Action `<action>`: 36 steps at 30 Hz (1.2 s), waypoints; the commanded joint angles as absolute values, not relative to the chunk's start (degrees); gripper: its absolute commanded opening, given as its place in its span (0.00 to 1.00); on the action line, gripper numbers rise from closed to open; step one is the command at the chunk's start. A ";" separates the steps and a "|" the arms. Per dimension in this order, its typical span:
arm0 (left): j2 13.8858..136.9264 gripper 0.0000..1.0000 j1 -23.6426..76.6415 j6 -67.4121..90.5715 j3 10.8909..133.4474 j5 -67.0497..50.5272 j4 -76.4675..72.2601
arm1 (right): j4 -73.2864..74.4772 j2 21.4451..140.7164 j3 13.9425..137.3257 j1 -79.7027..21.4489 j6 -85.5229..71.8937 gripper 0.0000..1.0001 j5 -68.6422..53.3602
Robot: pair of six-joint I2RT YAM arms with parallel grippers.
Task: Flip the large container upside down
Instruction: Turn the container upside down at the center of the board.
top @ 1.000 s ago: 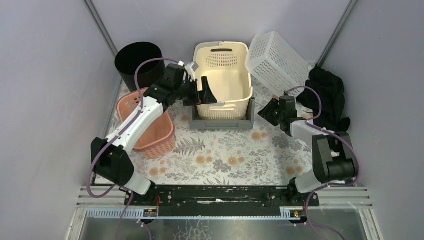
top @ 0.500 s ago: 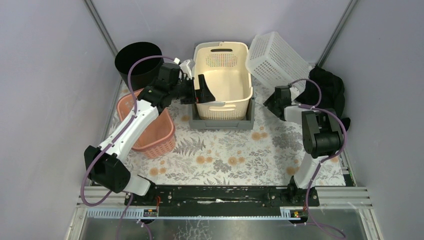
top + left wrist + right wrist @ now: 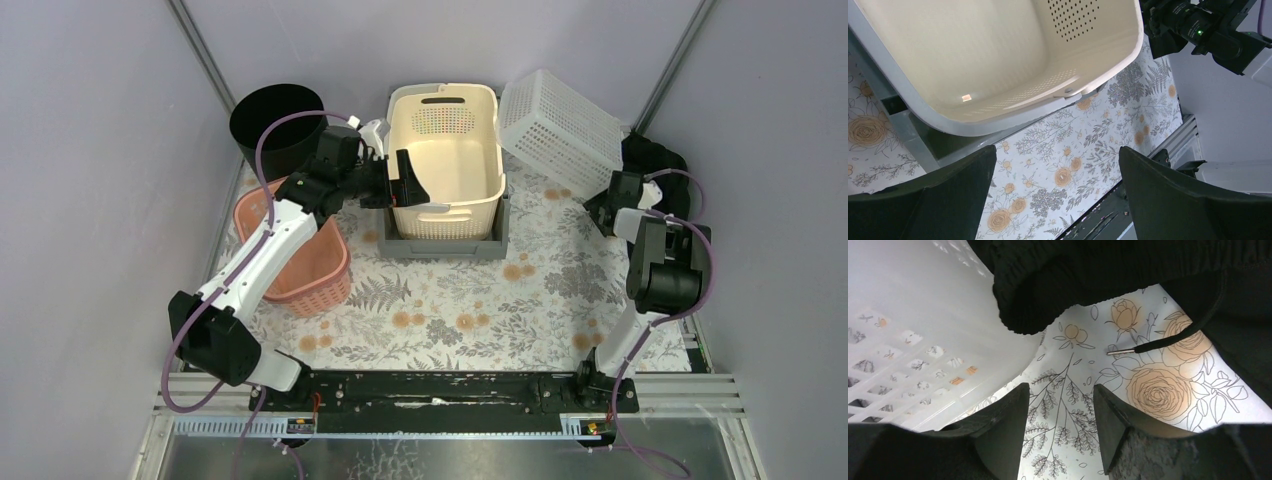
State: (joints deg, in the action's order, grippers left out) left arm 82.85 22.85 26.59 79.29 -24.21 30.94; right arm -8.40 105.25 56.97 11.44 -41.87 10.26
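Cream plastic, the large container (image 3: 445,212), sits far centre with its mouth up, seated on a grey tray (image 3: 445,246), so no turn has begun. The left arm has crept a little toward the far side over the last second and now holds steady. The left gripper (image 3: 398,186) is at the container's left wall near the near corner, jaws spread as wide as they go. In the left wrist view only the floral table cover (image 3: 1058,165) shows between the fingers (image 3: 923,200), and the container's rim is ahead of them, not between. Whether a finger touches the wall, I cannot tell. The bigger change is on the right. The right gripper (image 3: 603,203), which hung by the tray's right end a second ago, has swung out to the far right. It is now low beside the black cloth (image 3: 660,160), under the tilted white lattice basket (image 3: 560,125). That basket looks to have shifted slightly rightward. In the right wrist view the fingers (image 3: 998,430) stand partly apart with nothing between them, lattice wall to one side and cloth with a drawstring (image 3: 1168,340) ahead. My reading is that the right arm has left the container, so the left gripper alone is placed to catch the rim and tip it. The lattice basket just beside it may crowd a rightward roll.
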 commanded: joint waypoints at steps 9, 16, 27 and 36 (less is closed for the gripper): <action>81.95 1.00 22.93 24.50 80.58 -23.09 32.87 | -3.08 97.91 59.43 18.34 -42.95 0.71 6.44; 82.63 1.00 22.94 24.32 80.77 -23.13 32.81 | -12.68 95.66 56.03 19.90 -42.51 0.71 -10.49; 79.29 1.00 22.94 25.10 75.87 -22.22 32.96 | -15.07 90.84 51.25 8.89 -39.61 0.74 -16.42; 63.10 1.00 22.94 29.35 61.36 -21.32 31.35 | -16.55 94.26 49.75 3.74 -38.70 0.75 -15.68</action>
